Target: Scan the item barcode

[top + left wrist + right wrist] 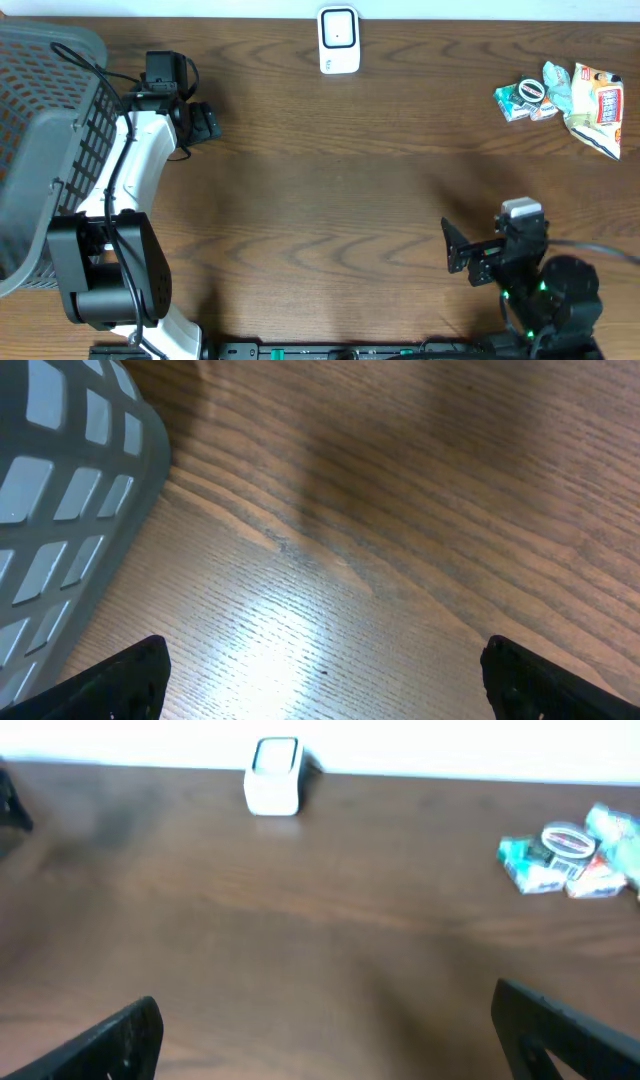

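The white barcode scanner (338, 40) stands at the table's far edge, centre, and shows small in the right wrist view too (275, 776). The items lie in a small pile at the far right: a green packet with a round roll on it (527, 99) (553, 857) and a pale snack bag with a red label (597, 108). My left gripper (205, 123) (325, 672) hangs open over bare wood beside the basket. My right gripper (457, 246) (325, 1030) is open near the front right, empty, far from the pile.
A large grey mesh basket (45, 150) fills the left side, its corner close to the left gripper (60, 510). The brown wooden table (340, 200) stretches between both arms. The right arm's base (550, 295) sits at the front right edge.
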Robot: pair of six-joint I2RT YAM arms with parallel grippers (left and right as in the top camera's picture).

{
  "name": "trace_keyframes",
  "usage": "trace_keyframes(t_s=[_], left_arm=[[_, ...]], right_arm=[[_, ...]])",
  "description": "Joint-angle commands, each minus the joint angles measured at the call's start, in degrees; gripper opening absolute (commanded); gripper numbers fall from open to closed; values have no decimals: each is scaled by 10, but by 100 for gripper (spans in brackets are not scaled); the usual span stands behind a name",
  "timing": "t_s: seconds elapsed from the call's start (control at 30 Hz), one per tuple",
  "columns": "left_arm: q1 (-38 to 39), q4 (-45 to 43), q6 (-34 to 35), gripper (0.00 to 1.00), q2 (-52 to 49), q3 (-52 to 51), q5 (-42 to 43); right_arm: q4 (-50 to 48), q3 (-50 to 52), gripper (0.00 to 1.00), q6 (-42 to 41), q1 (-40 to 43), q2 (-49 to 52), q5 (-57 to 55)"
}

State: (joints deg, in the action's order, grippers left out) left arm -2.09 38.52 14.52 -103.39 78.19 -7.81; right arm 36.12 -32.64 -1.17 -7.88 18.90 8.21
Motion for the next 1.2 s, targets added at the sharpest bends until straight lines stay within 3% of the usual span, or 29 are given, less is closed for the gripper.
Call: trace_keyframes(t_s=[0.0, 0.6, 0.9, 1.17], left_arm=[[0, 0, -8, 97, 0, -3, -3], [0, 0, -8, 97, 0, -3, -3], [0, 0, -8, 97, 0, -3, -3], [0, 0, -8, 97, 0, -3, -3]], right_arm=[[-48, 61, 99, 19, 17, -55, 16], [-333, 255, 99, -5, 27, -160, 12], [-369, 314, 99, -79, 51, -186, -25], [-360, 323, 99, -51, 64, -186, -25]])
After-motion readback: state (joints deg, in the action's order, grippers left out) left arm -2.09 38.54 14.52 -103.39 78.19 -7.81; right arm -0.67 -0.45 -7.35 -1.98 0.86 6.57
